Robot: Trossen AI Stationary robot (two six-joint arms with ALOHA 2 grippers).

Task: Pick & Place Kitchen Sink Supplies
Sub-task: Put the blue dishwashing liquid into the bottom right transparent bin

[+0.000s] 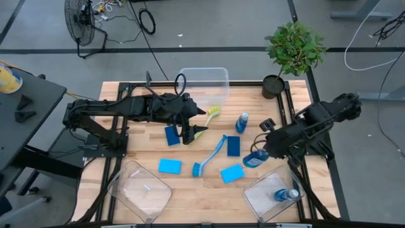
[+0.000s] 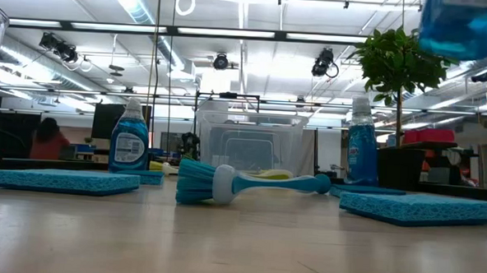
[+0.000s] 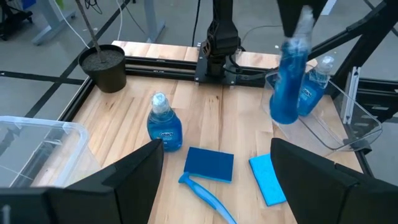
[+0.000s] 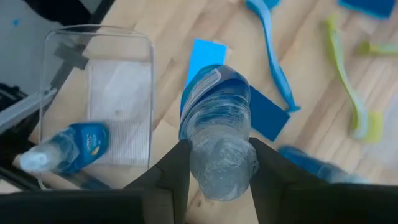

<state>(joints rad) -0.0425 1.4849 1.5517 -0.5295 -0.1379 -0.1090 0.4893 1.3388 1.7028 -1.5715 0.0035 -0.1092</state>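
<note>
From above, the right gripper [image 1: 258, 156] is clamped on a blue soap bottle [image 1: 254, 158], carried clear of the wooden surface [image 1: 190, 183] between a dark blue sponge [image 1: 233, 145] and the clear bin [image 1: 273, 195] at the near right corner, where another bottle [image 1: 286, 194] already stands. The left gripper [image 1: 193, 127] hangs with fingers spread wide and empty, beside a yellow-green brush [image 1: 212, 113] and a second dark sponge [image 1: 172, 135]. The blue brush [image 1: 210, 156] lies in the middle, a light sponge [image 1: 169, 166] to one side of its head and another [image 1: 232, 173] to the other. A standing bottle [image 1: 242, 122], a far bin [image 1: 204, 84] and a potted plant [image 1: 292, 54] fill the back.

At table height, the blue brush [image 2: 249, 185] lies across the front, sponges [image 2: 64, 180] either side, two bottles [image 2: 130, 140] upright behind, and the held bottle [image 2: 466, 27] is blurred at the top.

The left wrist view shows the lifted bottle [image 3: 291, 74] in front of the binned one [image 3: 317, 81].

The right wrist view looks down the gripped bottle [image 4: 217, 134], its fingers [image 4: 171, 177] pressing both sides.
</note>
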